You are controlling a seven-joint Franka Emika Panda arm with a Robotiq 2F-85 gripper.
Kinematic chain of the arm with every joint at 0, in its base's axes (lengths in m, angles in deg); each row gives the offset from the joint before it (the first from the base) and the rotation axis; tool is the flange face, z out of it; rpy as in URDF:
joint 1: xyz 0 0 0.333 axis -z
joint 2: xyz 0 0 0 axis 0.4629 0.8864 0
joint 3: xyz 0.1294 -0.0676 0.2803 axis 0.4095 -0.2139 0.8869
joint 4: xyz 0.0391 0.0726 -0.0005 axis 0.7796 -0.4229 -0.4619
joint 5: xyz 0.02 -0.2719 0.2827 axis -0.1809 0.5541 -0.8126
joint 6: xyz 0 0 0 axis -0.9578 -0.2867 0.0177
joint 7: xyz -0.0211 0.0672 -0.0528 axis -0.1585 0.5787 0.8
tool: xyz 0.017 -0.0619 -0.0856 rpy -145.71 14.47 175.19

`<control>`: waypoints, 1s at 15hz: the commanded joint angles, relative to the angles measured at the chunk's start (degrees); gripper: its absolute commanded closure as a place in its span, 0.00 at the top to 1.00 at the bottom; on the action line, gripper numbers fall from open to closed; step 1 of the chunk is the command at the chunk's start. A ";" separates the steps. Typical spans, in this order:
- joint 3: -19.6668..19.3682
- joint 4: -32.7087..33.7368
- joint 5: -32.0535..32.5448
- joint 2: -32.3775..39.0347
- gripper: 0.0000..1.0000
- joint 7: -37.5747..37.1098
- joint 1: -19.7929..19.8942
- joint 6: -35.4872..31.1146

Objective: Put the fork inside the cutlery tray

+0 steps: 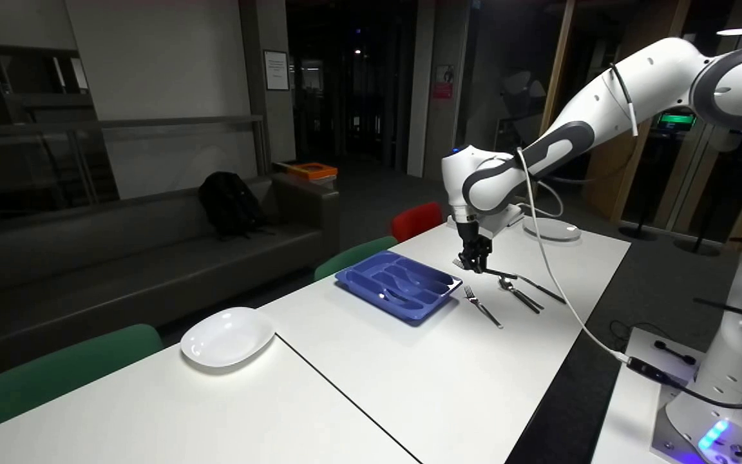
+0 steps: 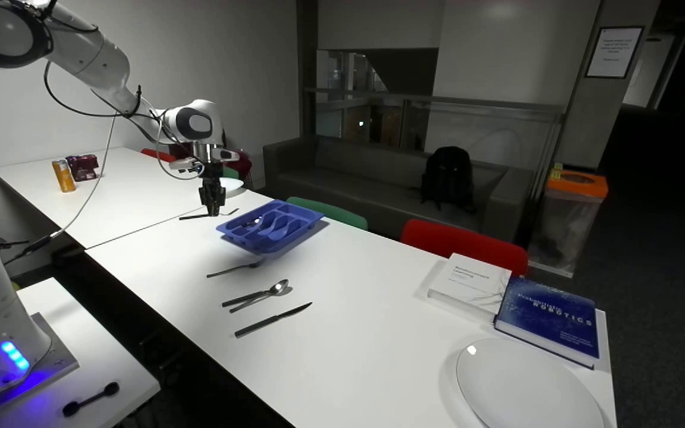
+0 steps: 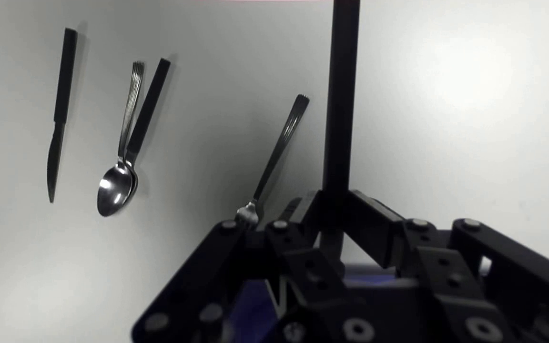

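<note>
My gripper (image 1: 475, 265) is shut on a black-handled fork (image 1: 502, 274) and holds it above the white table; it shows in both exterior views (image 2: 213, 210). In the wrist view the fork's dark handle (image 3: 342, 95) runs up from the closed fingertips (image 3: 336, 209). Its tines are hidden there but show beside the gripper in the exterior views. The blue cutlery tray (image 1: 417, 308) stands beside the gripper, also in the exterior view (image 2: 259, 242); part of it shows behind the fingers (image 3: 254, 314). A second fork (image 1: 485, 312) lies on the table by the tray, also in the wrist view (image 3: 279, 147).
Two overlapping spoons (image 2: 256, 295) and a knife (image 2: 271, 320) lie on the table past the second fork. White plates (image 1: 228, 336) stand at one end (image 2: 527, 386) and beyond the tray. Books (image 2: 547, 318) lie near the edge. An orange can (image 2: 63, 176) stands farther back.
</note>
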 commanded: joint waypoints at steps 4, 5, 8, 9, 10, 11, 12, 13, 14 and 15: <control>1.33 14.69 -0.88 8.13 0.05 10.75 3.40 2.63; 1.37 16.40 -1.20 9.36 0.05 12.33 3.93 2.35; 1.46 20.63 -2.84 12.87 0.05 16.36 5.96 0.10; 1.56 21.68 -3.60 13.81 0.05 17.27 6.58 -0.57; 1.67 22.73 -4.51 14.83 0.05 18.10 7.25 -1.47; 1.69 23.77 -5.20 15.89 0.05 18.86 7.80 -2.37; 1.60 24.53 -5.41 16.77 0.05 19.14 8.07 -3.61; 1.55 25.29 -5.49 17.79 0.05 19.57 8.38 -4.77; 1.52 26.29 -5.57 18.84 0.05 19.71 8.59 -5.59; 1.43 27.06 -5.50 19.75 0.05 19.62 8.66 -6.47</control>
